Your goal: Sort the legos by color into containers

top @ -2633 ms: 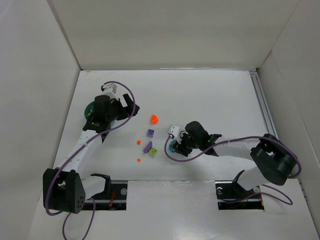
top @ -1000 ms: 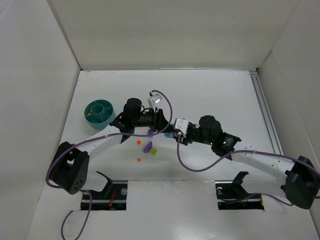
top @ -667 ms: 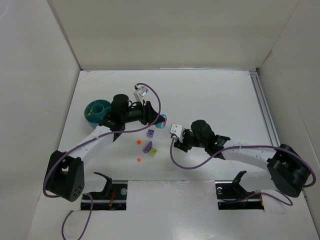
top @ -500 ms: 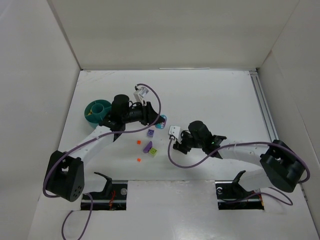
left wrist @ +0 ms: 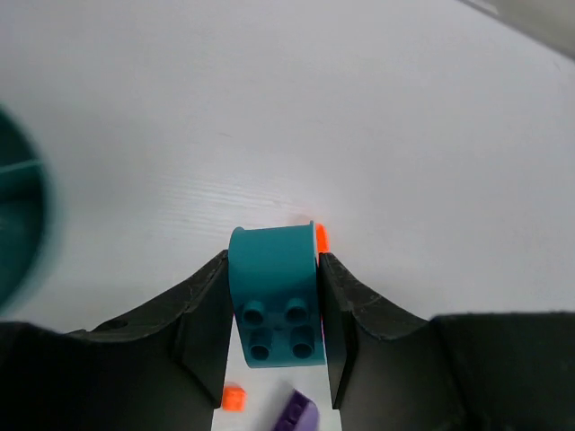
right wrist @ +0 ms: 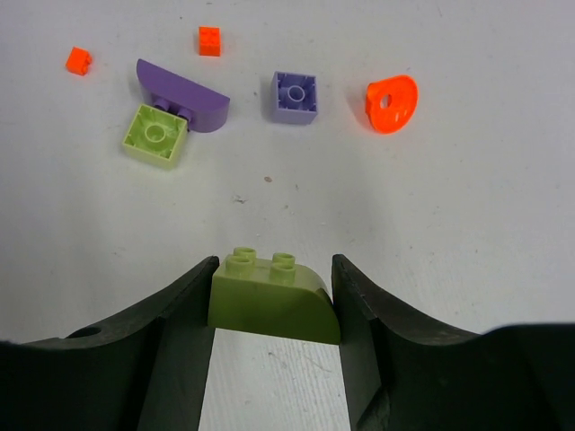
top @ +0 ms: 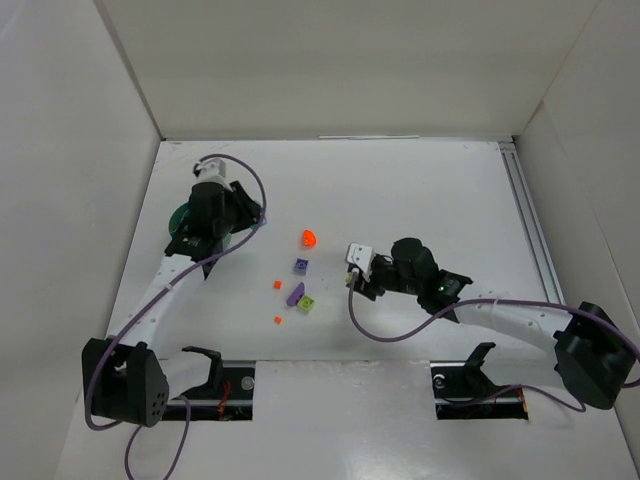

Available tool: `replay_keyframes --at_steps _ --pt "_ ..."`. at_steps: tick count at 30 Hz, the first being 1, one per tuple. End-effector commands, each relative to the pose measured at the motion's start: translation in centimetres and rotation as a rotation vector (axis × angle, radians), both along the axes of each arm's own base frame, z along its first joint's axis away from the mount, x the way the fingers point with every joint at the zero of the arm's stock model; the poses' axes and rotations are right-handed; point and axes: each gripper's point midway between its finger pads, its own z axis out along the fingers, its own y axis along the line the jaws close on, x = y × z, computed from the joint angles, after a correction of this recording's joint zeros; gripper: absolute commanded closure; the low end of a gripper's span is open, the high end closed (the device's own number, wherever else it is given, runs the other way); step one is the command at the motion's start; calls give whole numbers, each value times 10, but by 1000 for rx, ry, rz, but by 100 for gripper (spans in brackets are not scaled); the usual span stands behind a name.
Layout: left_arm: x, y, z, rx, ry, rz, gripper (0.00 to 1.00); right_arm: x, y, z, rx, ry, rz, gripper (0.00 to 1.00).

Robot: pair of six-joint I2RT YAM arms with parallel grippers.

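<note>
A cyan brick [left wrist: 274, 296], one end rounded and a face with four circles turned to the wrist camera, points its long axis along the left fingers [left wrist: 202, 332] clamped on its sides, above the bench [left wrist: 377, 108] near the teal tub [left wrist: 18, 224]. A lime-green brick [right wrist: 274, 305], curved at one shoulder, lies crosswise, clamped between the right fingers [right wrist: 180, 341], near loose purple and orange pieces.

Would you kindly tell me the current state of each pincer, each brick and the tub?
Left pincer: shut on cyan brick.
Right pincer: shut on lime brick.
Tub: beside the left pincer, mostly out of view.
Orange disc: lying loose.
Purple square: loose, hollow underside up.
Purple curve: loose, touching lime square.
Orange bits: loose, apart.
</note>
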Motion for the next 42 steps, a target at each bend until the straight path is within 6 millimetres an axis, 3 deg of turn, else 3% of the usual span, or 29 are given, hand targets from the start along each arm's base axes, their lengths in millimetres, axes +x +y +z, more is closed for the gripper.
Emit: replay_keyframes --at_steps 1,2,6,14,15,18,21,23,27,33,42 --pt "16 82 21 71 -41 345 100 7 5 24 44 -41 -19 59" --pt "19 106 20 75 -47 416 100 7 5 24 44 -41 -19 59" --pt "29 147 29 132 -73 563 100 12 4 29 35 -55 -32 59" --pt "44 188 39 160 -199 813 100 15 1 29 11 -68 -46 59" --pt "40 193 30 166 -192 842 100 17 -2 29 11 -69 -55 59" --pt "34 207 27 150 -237 949 100 21 -4 29 11 -69 -65 59" --pt "33 213 34 131 -310 987 100 22 -4 22 -2 -57 -54 59" --pt "30 215 29 124 -315 1008 100 24 -6 19 -10 -49 -63 59" --pt "35 217 29 116 -347 1017 100 25 -4 23 3 -53 -41 59" --pt "39 212 14 186 -324 1051 100 29 -10 19 -4 -47 -59 59" --pt "47 221 -6 262 -270 1110 100 28 -22 24 16 -57 -74 59"
